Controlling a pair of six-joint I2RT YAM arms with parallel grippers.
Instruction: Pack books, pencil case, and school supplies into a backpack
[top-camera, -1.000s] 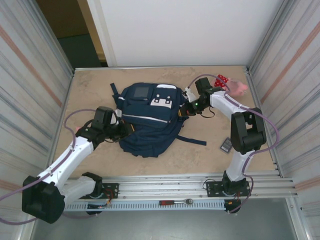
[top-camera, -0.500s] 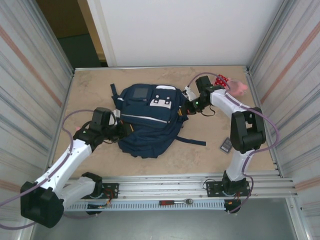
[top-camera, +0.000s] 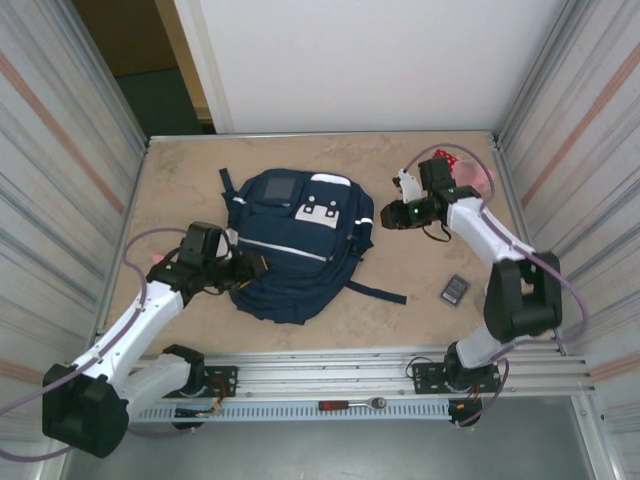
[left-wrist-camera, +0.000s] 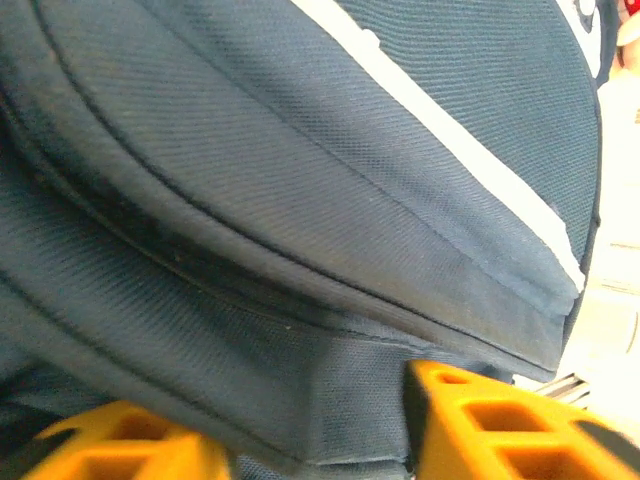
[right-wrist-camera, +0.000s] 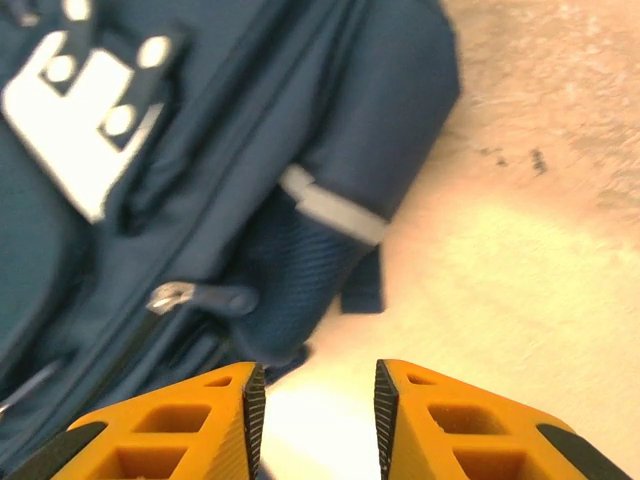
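1. A large navy blue backpack lies flat in the middle of a beige table. Its front faces up, and its white patches are toward the far side.
2. The left arm reaches in from the near left corner. The left gripper is right at the backpack's left edge and touches it.
3. In the left wrist view, the left gripper has its two orange fingers low in the frame. A thick fold of the backpack fills the gap between them, so they appear to be pinching the fabric. A pale stripe runs diagonally across the cloth above.
4. The right arm bends in from the right side. The right gripper points toward the backpack's right side and sits just beside it, not touching.
5. In the right wrist view, the right gripper has its orange fingers slightly parted, with bare table between them and nothing held. Ahead of them is the backpack, showing a side pocket and a metal zip pull.
6. A dark strap trails from the backpack's near right corner across the table.
7. A small dark grey calculator lies on the table to the right of the backpack, well apart from it.
8. A pink plush toy sits in the far right corner.
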